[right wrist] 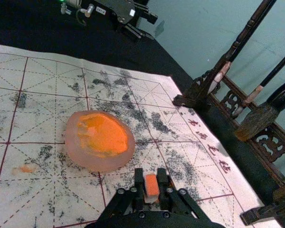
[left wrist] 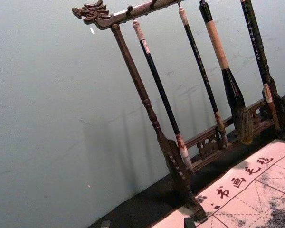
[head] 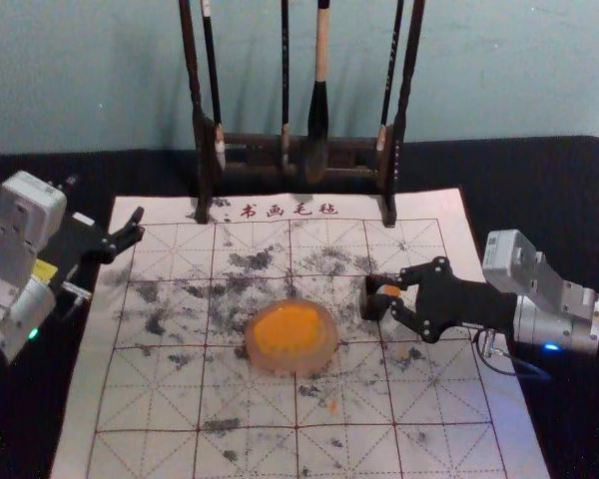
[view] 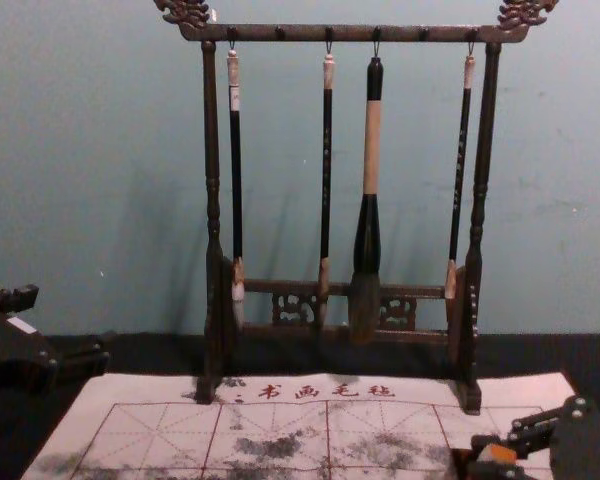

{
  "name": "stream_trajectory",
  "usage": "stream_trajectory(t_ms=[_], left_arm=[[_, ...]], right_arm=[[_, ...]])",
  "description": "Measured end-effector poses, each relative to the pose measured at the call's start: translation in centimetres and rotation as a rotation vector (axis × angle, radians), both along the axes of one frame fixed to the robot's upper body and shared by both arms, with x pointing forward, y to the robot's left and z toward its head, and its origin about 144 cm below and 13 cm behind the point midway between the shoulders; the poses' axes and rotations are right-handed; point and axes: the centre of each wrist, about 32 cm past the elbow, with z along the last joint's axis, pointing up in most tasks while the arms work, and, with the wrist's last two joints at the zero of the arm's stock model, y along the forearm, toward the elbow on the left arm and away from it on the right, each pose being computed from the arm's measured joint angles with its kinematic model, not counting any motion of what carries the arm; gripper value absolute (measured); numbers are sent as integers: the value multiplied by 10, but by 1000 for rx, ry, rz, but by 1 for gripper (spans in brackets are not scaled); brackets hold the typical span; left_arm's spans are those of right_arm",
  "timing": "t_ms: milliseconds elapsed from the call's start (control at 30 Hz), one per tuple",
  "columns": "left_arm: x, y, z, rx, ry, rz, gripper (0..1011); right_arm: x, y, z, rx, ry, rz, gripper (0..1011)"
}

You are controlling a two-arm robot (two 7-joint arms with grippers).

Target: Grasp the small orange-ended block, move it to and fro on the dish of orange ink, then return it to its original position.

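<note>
one dish (head: 298, 366) between left gripper (view: 72, 320) and right gripper's (head: 386, 295) one block (right wrist: 151, 185)

Blk (right wrist: 151, 183) (orange-ended) R of dish (right wrist: 74, 153)

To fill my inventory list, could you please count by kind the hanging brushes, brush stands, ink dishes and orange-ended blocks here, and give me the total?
Hanging brushes: 4
Brush stand: 1
Ink dish: 1
Orange-ended block: 1
Total: 7
</note>
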Motion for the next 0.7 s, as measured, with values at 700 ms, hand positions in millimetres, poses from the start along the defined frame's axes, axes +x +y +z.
stream_trajectory(t_ms=[700], left_arm=[[0, 0, 0, 0, 0, 0, 1001]], right_arm=[[3, 0, 12, 44, 17, -4, 136]])
